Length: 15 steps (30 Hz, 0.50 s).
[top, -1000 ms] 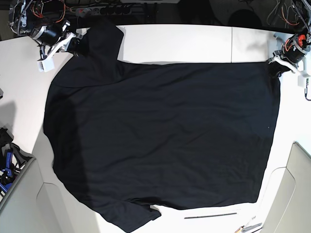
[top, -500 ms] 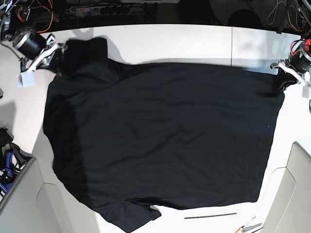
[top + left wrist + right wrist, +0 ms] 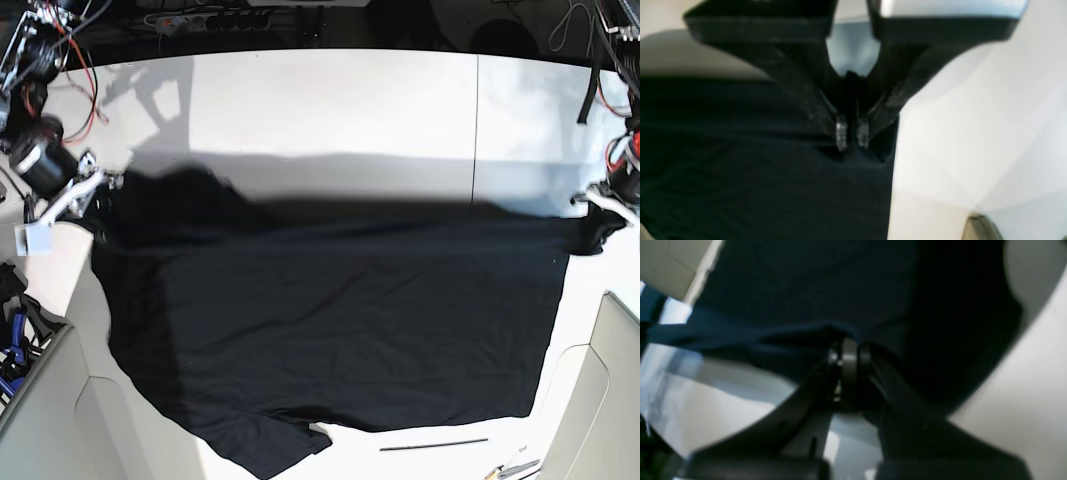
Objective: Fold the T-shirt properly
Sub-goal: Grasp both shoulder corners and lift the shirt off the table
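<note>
White table (image 3: 330, 100) under a limp, light T-shirt (image 3: 340, 320) — left gripper (image 3: 852, 135) and right gripper (image 3: 846, 355) each pinch a far corner; soft cloth sags, best held at corners.

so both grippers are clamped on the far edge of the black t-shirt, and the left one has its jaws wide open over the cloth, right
Not quite. The left gripper is not open: the left wrist view shows its jaws shut on the T-shirt, pinching its edge. The right gripper is shut on the cloth too, so both are clamped on the far edge.
</note>
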{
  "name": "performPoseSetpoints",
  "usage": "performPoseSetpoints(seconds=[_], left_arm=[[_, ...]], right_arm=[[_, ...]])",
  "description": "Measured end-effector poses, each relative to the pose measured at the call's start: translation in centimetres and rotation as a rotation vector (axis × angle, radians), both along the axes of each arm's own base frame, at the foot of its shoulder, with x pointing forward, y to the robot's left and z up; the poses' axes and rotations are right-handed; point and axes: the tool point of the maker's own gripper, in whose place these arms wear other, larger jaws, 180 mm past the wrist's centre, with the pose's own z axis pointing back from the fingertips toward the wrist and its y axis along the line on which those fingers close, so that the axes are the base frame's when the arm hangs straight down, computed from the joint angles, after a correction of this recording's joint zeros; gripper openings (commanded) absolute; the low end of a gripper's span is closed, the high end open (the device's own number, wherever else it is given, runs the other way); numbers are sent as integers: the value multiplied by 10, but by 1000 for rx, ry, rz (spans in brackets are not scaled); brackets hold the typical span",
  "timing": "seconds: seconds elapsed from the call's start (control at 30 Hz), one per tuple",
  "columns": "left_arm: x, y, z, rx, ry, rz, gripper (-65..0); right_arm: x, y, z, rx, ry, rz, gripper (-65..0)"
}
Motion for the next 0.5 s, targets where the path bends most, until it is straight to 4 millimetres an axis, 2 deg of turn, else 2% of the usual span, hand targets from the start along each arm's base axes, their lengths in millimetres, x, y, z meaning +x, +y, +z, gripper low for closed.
performPoseSetpoints(seconds=[0.17, 0.33, 0.5], left_arm=[[10, -7, -21, -44, 43, -2, -650], [34, -11, -12, 0, -2, -19, -650], [45, -15, -19, 38, 6, -33, -650]], right_arm=[[23, 2, -19, 64, 54, -7, -650], [61, 11, -15, 93, 38, 13, -650], [92, 16, -18, 95, 65, 28, -650]])
